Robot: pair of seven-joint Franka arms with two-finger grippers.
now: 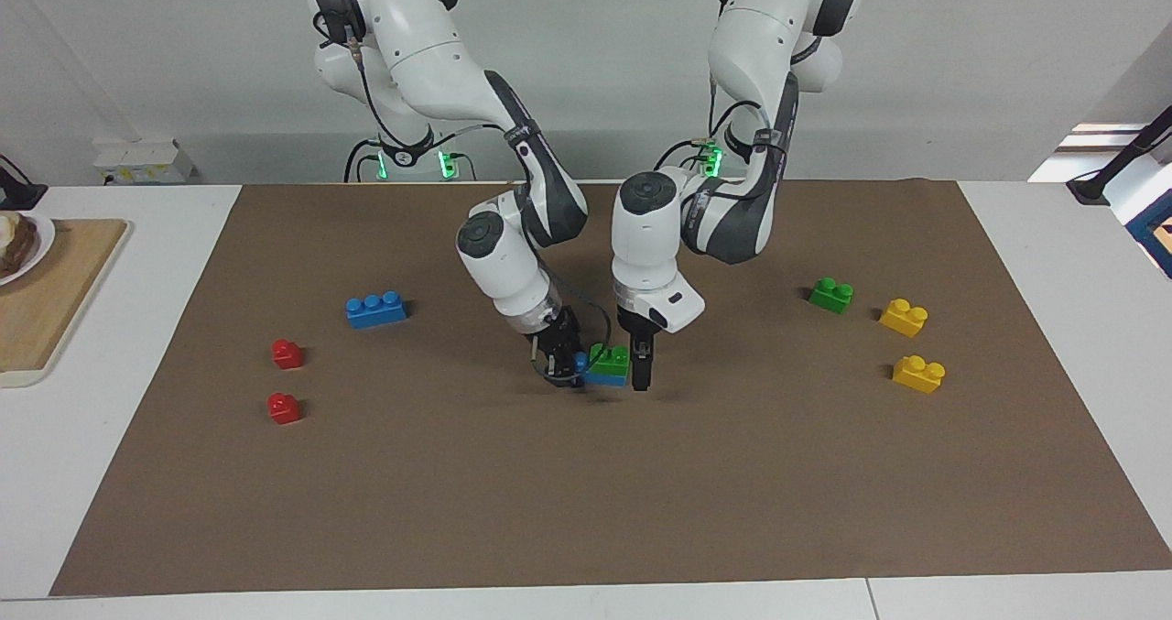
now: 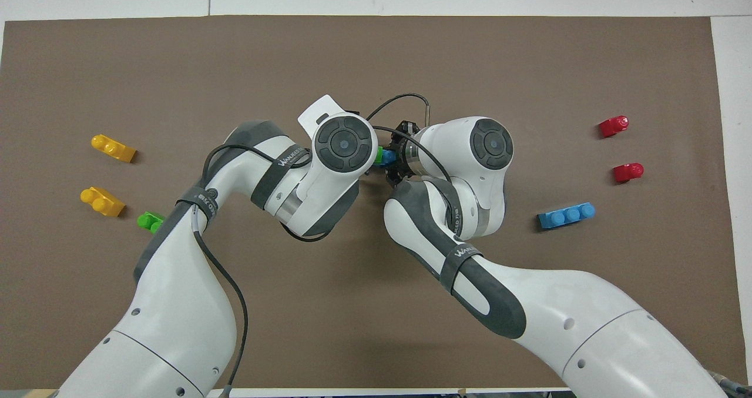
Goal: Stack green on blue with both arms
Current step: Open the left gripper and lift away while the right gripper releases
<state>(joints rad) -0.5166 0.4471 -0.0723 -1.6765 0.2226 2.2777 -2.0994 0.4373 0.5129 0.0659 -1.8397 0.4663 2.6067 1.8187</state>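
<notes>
Where the two arms meet over the middle of the brown mat, a green brick sits on top of a blue brick, the pair resting on the mat. From overhead both are almost wholly covered by the wrists, with only a sliver of green and blue showing between them. The right gripper is tilted in from the right arm's end, and its fingers are at the end of the blue brick, though whether they are clamped on it or opening is not clear. The left gripper points straight down beside the green brick; whether its fingers are apart or pressed on the brick cannot be told, since they are seen edge-on.

A second blue brick lies toward the right arm's end, near two red bricks (one nearer the robots than the other). A second green brick lies toward the left arm's end, half hidden overhead by the left arm, beside two yellow bricks. At the facing view's edge a wooden board carries a plate, cut off, its contents unclear
</notes>
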